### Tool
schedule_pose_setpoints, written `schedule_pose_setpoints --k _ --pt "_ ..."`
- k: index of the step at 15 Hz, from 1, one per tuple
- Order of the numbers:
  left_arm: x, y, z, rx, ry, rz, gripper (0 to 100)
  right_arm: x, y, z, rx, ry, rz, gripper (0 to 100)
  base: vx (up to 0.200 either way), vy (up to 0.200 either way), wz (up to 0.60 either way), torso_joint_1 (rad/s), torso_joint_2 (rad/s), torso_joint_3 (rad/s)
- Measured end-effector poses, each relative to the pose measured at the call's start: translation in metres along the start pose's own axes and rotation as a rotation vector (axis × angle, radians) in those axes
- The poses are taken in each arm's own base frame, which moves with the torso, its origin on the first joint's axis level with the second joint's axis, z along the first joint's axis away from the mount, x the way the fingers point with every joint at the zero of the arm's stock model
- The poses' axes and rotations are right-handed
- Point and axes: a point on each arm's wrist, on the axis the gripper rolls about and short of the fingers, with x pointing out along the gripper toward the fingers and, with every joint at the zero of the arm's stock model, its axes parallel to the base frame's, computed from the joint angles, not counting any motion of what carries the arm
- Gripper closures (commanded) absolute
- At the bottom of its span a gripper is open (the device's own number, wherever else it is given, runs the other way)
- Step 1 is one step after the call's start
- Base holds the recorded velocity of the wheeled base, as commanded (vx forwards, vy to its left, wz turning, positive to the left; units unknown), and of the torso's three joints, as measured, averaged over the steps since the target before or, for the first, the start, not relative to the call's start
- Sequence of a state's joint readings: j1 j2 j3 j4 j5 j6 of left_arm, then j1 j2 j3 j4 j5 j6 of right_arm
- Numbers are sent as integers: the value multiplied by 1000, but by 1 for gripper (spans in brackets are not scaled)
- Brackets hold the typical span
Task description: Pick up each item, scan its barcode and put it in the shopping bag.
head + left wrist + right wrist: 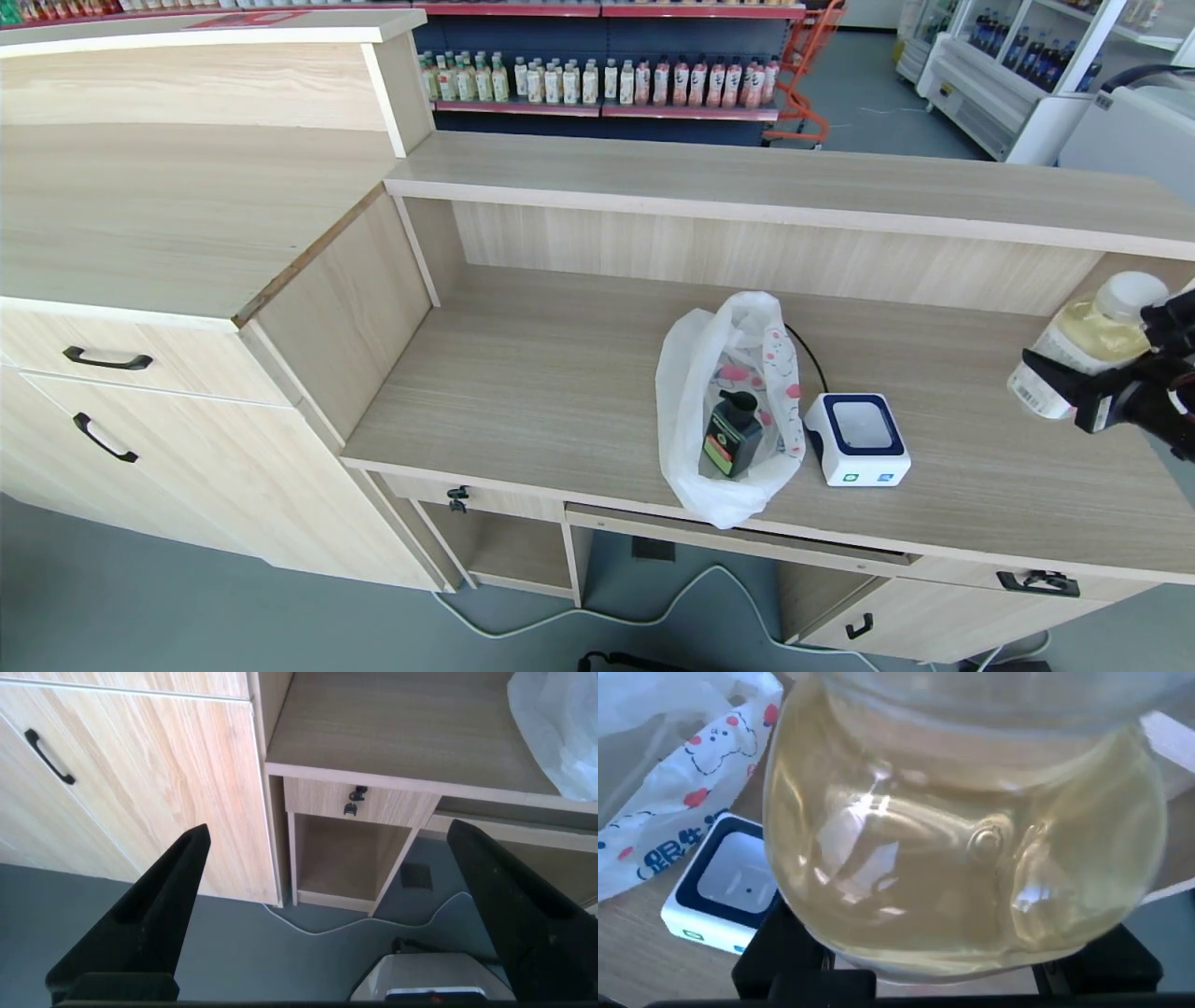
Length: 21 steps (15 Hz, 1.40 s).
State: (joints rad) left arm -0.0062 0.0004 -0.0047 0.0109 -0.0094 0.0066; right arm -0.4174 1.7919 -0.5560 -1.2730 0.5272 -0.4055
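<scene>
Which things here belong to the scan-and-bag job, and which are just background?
Job:
yellow bottle, held in the right gripper
scanner
shopping bag
dark bottle, upright inside the bag

Just there:
drinks shelf
orange trolley
cooler
cabinet handles

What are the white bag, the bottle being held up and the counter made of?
Shopping bag: thin translucent plastic film, crinkled; the dark bottle inside shows through the open mouth. Held bottle: clear glossy plastic, probably; yellowish liquid shows through it. Counter: matte wood-grain, likely laminate over board.
</scene>
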Motion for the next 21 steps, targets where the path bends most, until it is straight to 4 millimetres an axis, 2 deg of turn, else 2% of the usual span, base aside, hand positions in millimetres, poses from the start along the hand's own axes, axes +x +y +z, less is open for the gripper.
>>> schedule_pose_setpoints --k 3,7,11,15,21 --pt "0 0 0 0 0 0 0 -11 -6 3 116 29 -110 100 0 0 0 0 0 0" --pt "0 0 0 0 0 0 0 -7 -4 7 351 -14 -116 100 0 0 0 0 0 0" --pt "0 0 0 0 0 0 0 8 17 19 530 -68 -23 100 0 0 0 0 0 0" --pt "0 0 0 0 0 0 0 33 53 34 550 -102 126 100 0 0 0 0 0 0" --pt "0 0 0 1 0 -2 0 66 73 36 553 -118 207 100 0 0 0 0 0 0"
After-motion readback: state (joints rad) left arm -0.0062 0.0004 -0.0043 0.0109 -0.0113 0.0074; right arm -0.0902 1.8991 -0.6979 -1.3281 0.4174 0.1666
